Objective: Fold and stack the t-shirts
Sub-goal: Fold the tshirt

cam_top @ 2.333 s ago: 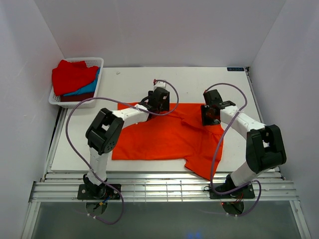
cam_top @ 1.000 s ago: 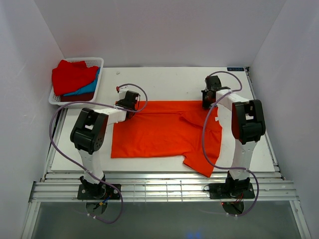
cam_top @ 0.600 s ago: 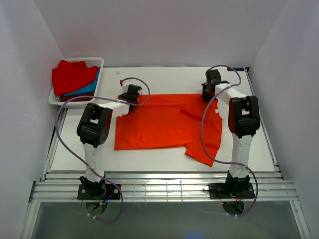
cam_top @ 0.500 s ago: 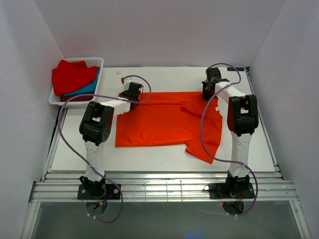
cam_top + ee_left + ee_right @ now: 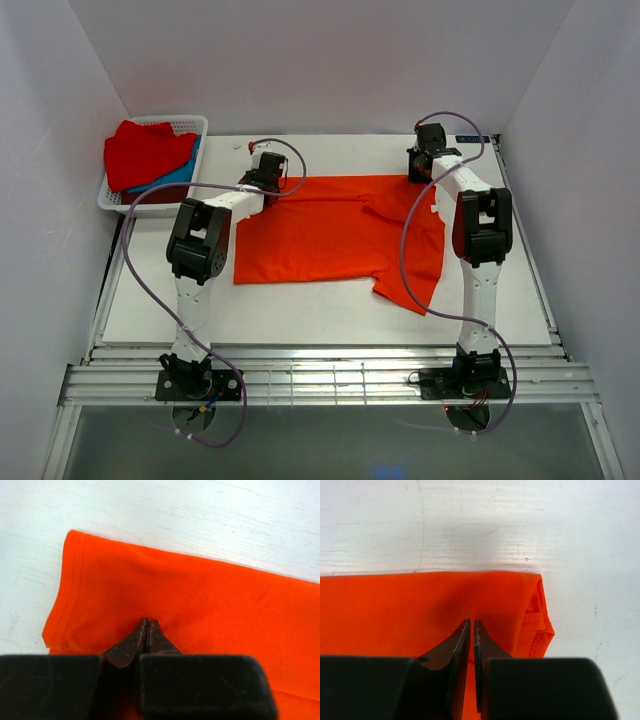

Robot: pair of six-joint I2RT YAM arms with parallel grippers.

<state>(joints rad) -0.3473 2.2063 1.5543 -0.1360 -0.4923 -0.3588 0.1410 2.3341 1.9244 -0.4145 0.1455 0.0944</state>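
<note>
While both arms reach far out across the table (image 5: 340, 152), I log the following.

1. Left gripper (image 5: 148, 626): dark tapered fingers are pressed together with no gap, pinching a raised fold of the orange-red t-shirt (image 5: 210, 600). A double-stitched hem corner lies at 10 o'clock from the tips.
2. Right gripper (image 5: 471, 626): the fingers nearly meet, with a sliver of orange between them, clamped on the same shirt. A rolled hem corner lies at 2 o'clock.
3. Edges and room: the shirt's far edge runs straight from one gripper to the other. Bare table lies beyond it at 12 o'clock, up to the back wall (image 5: 320, 60). The right gripper works near the table's 1 o'clock corner.
4. Materials: the shirt is a fine matte knit lying mostly flat. The table is white, scuffed and scratched.
5. Top view only: one sleeve splays toward 5 o'clock, near the table's near edge. A white lattice basket (image 5: 192, 122) sits at 10 o'clock, apart from the shirt. It holds a red t-shirt (image 5: 145, 150) over a blue t-shirt (image 5: 178, 178) and a dark maroon t-shirt (image 5: 142, 197).
6. Wrist views only: hem stitching, and how tightly the fingers close.
</note>
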